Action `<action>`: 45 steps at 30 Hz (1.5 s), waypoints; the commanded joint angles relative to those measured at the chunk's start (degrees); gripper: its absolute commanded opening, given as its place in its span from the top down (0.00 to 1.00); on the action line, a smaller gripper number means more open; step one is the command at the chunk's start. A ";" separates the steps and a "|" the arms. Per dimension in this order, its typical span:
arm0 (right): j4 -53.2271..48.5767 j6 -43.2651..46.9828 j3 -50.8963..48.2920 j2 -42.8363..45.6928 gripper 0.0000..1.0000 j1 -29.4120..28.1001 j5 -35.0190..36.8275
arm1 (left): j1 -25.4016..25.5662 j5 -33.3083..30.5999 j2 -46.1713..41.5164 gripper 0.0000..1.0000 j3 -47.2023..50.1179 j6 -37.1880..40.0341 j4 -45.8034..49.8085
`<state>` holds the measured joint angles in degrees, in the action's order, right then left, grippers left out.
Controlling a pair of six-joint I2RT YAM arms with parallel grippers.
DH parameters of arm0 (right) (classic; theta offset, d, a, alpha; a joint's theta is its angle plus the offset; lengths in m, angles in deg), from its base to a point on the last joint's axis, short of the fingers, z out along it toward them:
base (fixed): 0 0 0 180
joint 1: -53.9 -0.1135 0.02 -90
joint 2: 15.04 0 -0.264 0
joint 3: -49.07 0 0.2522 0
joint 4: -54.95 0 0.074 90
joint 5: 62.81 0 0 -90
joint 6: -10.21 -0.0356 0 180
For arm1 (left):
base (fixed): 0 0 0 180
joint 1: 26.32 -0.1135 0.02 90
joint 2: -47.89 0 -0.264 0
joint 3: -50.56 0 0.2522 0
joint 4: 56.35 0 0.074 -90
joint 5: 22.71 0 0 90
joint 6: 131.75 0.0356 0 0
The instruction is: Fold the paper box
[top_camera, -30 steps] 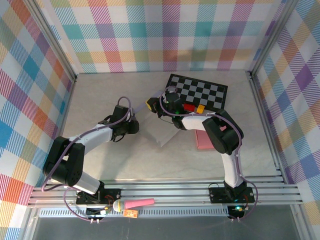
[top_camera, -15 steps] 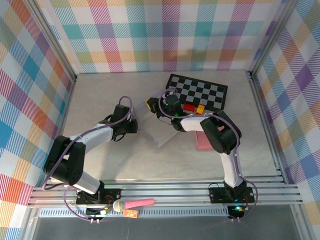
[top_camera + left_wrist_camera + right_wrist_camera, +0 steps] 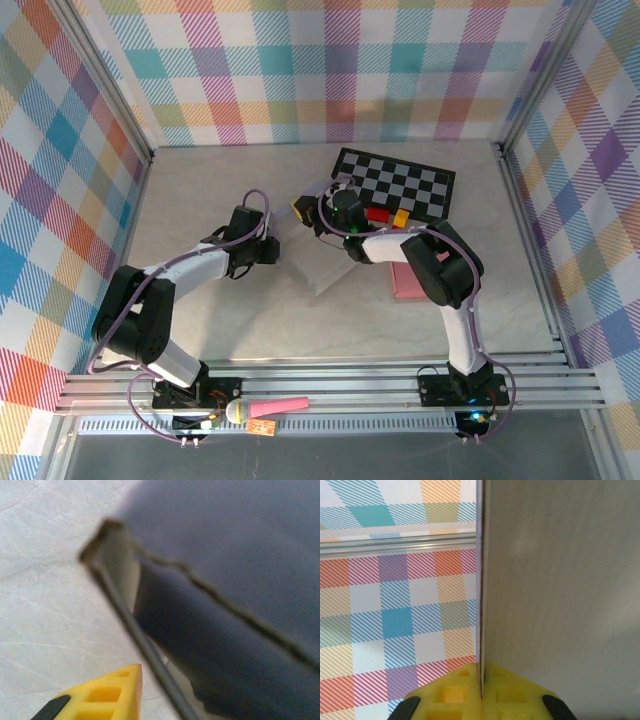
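Pale table [image 3: 200, 320], plaid walls. Box [image 3: 318, 262] at centre, between grippers; folding apparently early, most panels flat. Right gripper [image 3: 481, 674] clamped on raised panel edge. Left gripper [image 3: 278, 250] beside box's left corner (grip state unclear).

One checkerboard [image 3: 410, 185] lies on the desk [image 3: 200, 190]. At the checkerboard's near edge sit one red block [image 3: 378, 213] and one yellow block [image 3: 400, 218]. Nearer than the checkerboard lie one pink pad [image 3: 404, 284] and one paper box [image 3: 322, 268].
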<state>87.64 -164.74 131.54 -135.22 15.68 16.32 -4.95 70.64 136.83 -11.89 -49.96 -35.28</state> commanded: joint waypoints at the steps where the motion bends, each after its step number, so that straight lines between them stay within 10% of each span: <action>1: -2.50 2.23 -3.33 -1.88 1.00 -1.11 0.51 | 0.51 -2.22 1.18 0.76 -1.94 -1.09 -1.12; 19: -1.90 1.56 -6.84 0.21 1.00 -2.47 4.61 | 5.85 -18.01 5.63 0.70 -5.00 -10.41 1.20; 35: -4.36 0.08 -6.23 1.07 1.00 -2.85 5.23 | 8.39 -25.24 11.19 0.97 -8.41 -17.81 2.93; 45: -6.46 -1.07 -5.06 0.76 1.00 -2.89 4.55 | 8.28 -23.96 14.51 0.68 -12.46 -14.89 4.41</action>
<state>90.83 -164.87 127.56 -133.47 14.06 24.53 3.61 46.54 148.55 -22.62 -66.17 -31.89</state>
